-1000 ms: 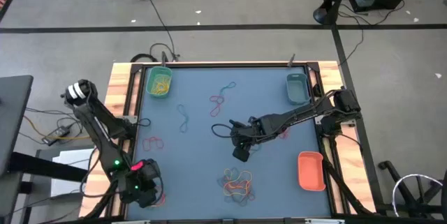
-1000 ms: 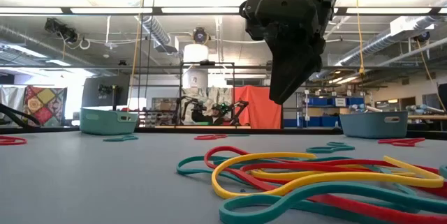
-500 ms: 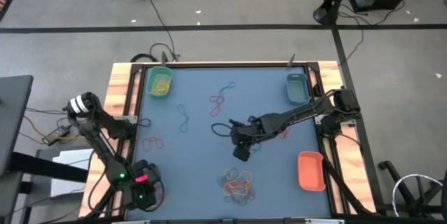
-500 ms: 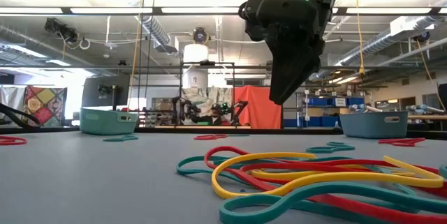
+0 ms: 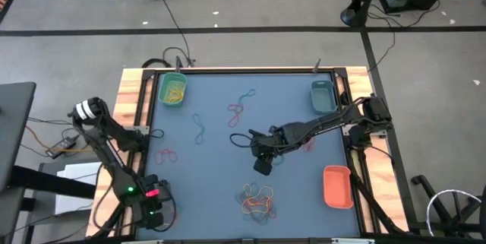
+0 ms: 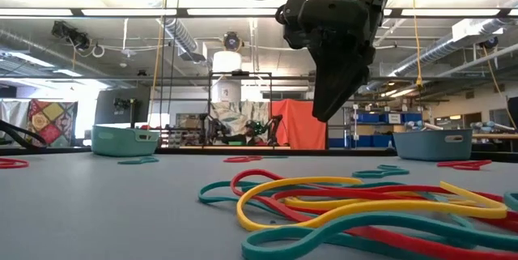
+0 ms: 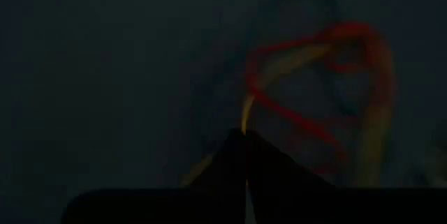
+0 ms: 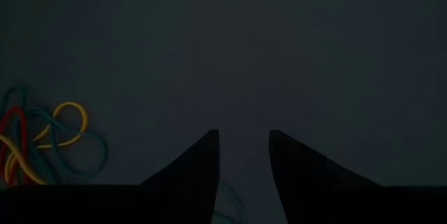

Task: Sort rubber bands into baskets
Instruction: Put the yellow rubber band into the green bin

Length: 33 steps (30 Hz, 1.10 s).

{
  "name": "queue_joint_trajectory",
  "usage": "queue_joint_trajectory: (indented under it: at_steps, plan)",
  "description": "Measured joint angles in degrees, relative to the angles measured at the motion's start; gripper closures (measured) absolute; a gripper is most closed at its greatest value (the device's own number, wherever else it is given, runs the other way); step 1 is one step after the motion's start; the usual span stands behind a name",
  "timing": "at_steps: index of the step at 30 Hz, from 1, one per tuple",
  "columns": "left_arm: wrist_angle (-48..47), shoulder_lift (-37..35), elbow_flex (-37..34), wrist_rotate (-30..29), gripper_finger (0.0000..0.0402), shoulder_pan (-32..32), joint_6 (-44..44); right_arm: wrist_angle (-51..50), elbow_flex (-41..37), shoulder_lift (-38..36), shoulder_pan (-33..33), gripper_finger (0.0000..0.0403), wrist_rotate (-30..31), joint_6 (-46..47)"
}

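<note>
Now pinching shut on a yellow-orange rubber band [image 7: 246, 109] at near-left bench [image 5: 213, 160] corner with left gripper [image 5: 154, 215], likely for the green basket [image 5: 173, 89], while right gripper [image 5: 262, 167] hangs mid-bench, part-open and empty, above the mixed band pile [image 5: 258, 200], teal basket [image 5: 323, 96] and orange-red basket [image 5: 338, 185] waiting alongside.

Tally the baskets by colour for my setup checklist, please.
Green rectangular plastic basket: 1
Teal rectangular plastic basket: 1
Orange-red rectangular plastic basket: 1
Total: 3
</note>
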Motion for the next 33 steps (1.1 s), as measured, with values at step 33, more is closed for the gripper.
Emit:
queue_joint_trajectory:
  at_steps: [33]
  plan:
    - [-46.70, -20.50, 16.18, -28.76, 0.0401, 31.64, -1.06, 2.59, 0.00, 0.00, -2.60, 0.0266, -3.63, 0.24]
